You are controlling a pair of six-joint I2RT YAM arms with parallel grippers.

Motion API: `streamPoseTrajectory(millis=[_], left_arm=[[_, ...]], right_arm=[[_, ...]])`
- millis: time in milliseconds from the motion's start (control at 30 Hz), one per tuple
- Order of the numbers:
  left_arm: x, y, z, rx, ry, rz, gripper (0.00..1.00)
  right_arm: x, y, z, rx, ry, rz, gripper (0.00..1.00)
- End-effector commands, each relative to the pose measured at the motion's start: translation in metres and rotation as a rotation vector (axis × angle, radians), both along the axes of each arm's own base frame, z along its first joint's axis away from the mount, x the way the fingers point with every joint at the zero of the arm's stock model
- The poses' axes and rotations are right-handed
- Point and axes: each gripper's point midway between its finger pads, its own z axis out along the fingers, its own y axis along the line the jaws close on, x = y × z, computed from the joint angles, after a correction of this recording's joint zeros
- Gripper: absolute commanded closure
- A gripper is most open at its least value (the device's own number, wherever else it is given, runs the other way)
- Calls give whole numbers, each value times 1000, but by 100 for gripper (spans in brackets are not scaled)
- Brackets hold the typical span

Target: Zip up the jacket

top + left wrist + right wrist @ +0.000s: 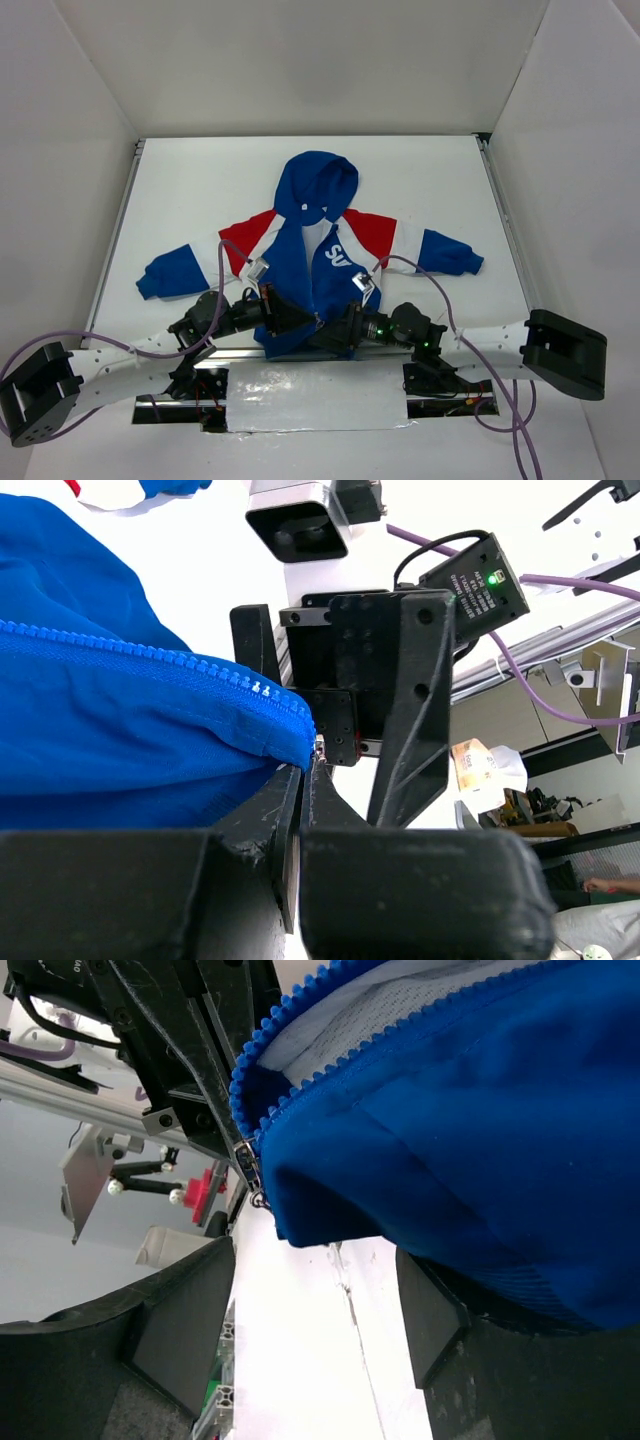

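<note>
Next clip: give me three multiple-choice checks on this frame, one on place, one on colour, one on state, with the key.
1. Where on the jacket are the left gripper and right gripper?
A shoulders
B bottom hem
C cuffs

2. Colour of the hood?
A red
B white
C blue

3. The zip is:
A closed to the collar
B open
C half closed

Key:
1 B, both arms meet at the near hem.
2 C, the hood is blue.
3 B, the front gapes and the teeth rows lie apart.

Robotics lab, white-walled test enclosure (300, 60), aluminium framing (80, 1095), trailing purple cables (585, 580), background clutter (490, 770)
</note>
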Motion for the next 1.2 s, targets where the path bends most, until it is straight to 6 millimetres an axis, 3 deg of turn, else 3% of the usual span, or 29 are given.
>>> streamPoseTrajectory(millis=[0, 433, 733, 967, 1067, 1167], left_arm=[[-1, -4, 37, -94, -72, -15, 100], [-2, -1, 25, -80, -54, -6, 100], [-2, -2, 28, -87, -56, -14, 100], [-1, -1, 28, -82, -57, -5, 100], [0, -1, 30, -88, -61, 0, 100], [-1, -1, 32, -91, -67, -6, 100]], right_arm=[[-13, -20, -26, -10, -3, 13, 29], [-7, -20, -4, 11, -74, -8, 53], [-1, -25, -17, -33, -60, -48, 61], [-5, -20, -24, -55, -44, -18, 58], [-3, -22, -29, -67, -35, -31, 46], [-1, -23, -28, -63, -41, -48, 42]])
